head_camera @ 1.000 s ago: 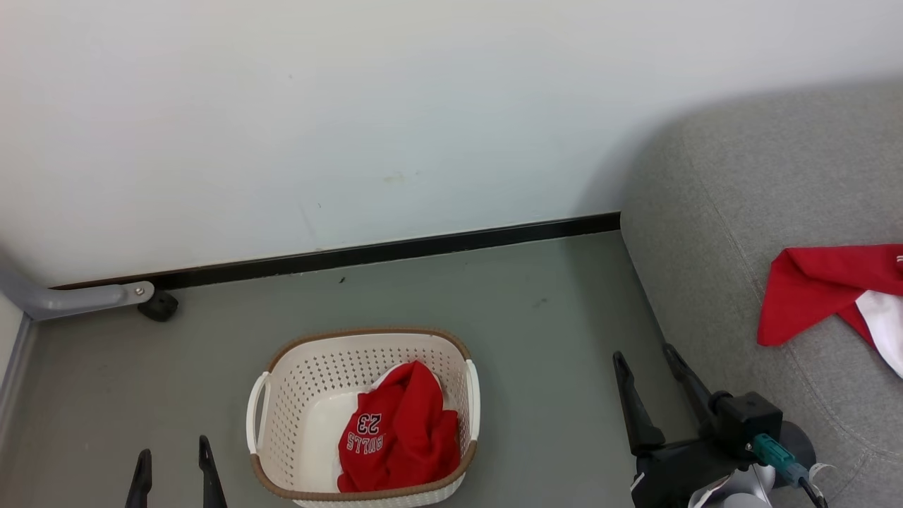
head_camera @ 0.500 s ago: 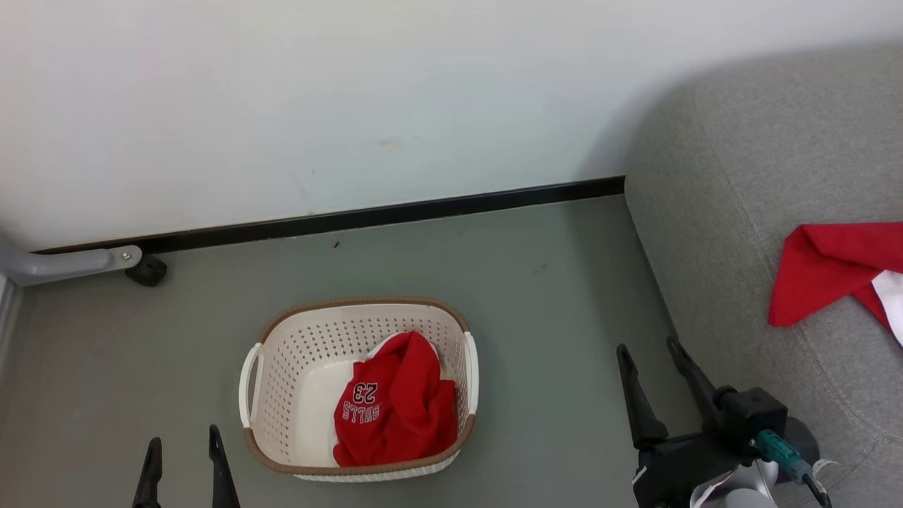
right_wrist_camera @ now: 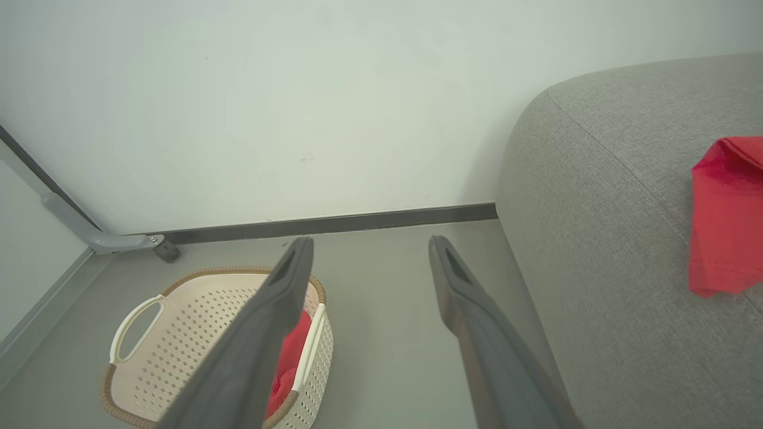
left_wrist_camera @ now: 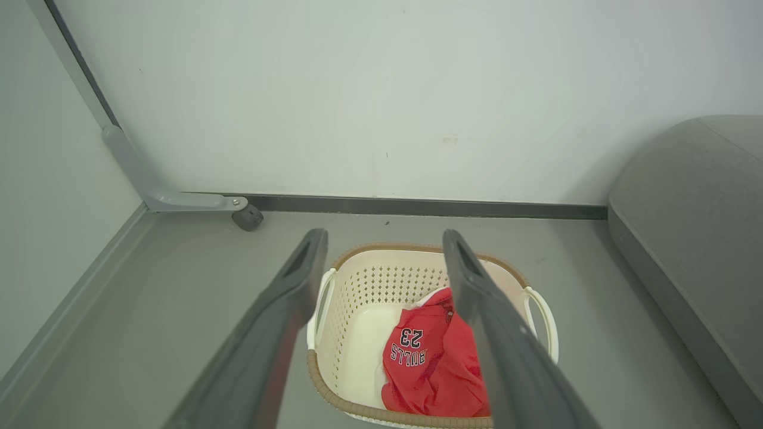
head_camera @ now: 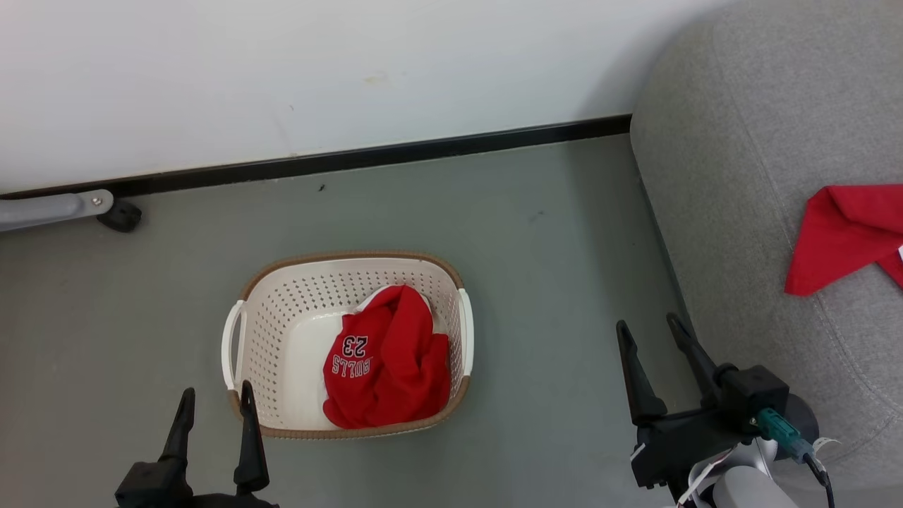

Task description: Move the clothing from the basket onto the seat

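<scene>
The cream perforated basket stands on the grey floor. One piece of the clothing, a crumpled red garment printed "BULLS 23", lies in its right half. A second red garment lies on the seat, the grey sofa at right. My left gripper hovers open just in front of the basket's near-left corner. The left wrist view looks down past its spread fingers at the basket and garment. My right gripper is open and empty between the basket and the sofa's edge.
A white wall with a black baseboard runs behind the basket. A grey metal leg ending in a dark caster sits at the far left by the wall. Bare grey floor separates the basket from the sofa.
The head camera has tilted down, so the whole scene sits higher in the picture and more of the left gripper shows. Basket and garments lie as before; both grippers stay open.
</scene>
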Robot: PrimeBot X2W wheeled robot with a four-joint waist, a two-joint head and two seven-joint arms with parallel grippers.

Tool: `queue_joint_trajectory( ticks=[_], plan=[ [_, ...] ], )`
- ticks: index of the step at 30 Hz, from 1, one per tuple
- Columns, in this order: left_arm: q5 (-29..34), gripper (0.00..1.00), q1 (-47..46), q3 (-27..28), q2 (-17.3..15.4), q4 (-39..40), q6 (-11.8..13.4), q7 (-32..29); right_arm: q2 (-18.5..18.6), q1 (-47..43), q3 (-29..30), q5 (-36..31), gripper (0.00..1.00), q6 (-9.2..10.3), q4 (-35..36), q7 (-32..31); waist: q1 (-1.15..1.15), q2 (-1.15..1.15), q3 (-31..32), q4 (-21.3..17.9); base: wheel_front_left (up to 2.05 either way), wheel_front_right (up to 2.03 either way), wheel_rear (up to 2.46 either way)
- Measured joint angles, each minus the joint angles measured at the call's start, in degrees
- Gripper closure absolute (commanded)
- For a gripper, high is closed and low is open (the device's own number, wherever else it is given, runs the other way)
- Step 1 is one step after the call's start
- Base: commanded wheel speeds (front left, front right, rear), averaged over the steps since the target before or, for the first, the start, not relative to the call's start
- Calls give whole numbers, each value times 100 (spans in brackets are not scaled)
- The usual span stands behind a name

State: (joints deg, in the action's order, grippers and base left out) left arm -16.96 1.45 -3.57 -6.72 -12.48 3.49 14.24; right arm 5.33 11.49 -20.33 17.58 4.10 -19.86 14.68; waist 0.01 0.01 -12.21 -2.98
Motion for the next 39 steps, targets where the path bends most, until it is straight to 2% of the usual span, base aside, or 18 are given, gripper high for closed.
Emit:
queue_joint_trajectory(
  ticks=[15, 21, 33, 39],
  plan=[
    [94, 0, -866, -355, 41, -253, -256, -2, -10, 442, 100, -59, 0, 82, 25, 0, 1, 0, -970, -74, 0, 0, 0],
    [107, 0, -1310, -420, -46, -459, -407, -53, -27, 571, 124, -111, 0, 101, 58, 0, 1, 0, -1348, -131, 0, 0, 0],
    [414, 0, -2236, -823, -43, -800, -660, -213, -87, 730, 82, -200, 0, 145, 131, 0, 0, 0, -2046, -388, 0, 0, 0],
    [447, 0, -2716, -850, -47, -1022, -703, -315, -127, 831, 55, -200, 0, 153, 200, 1, 0, 0, -2417, -525, 0, 0, 0]
  ],
)
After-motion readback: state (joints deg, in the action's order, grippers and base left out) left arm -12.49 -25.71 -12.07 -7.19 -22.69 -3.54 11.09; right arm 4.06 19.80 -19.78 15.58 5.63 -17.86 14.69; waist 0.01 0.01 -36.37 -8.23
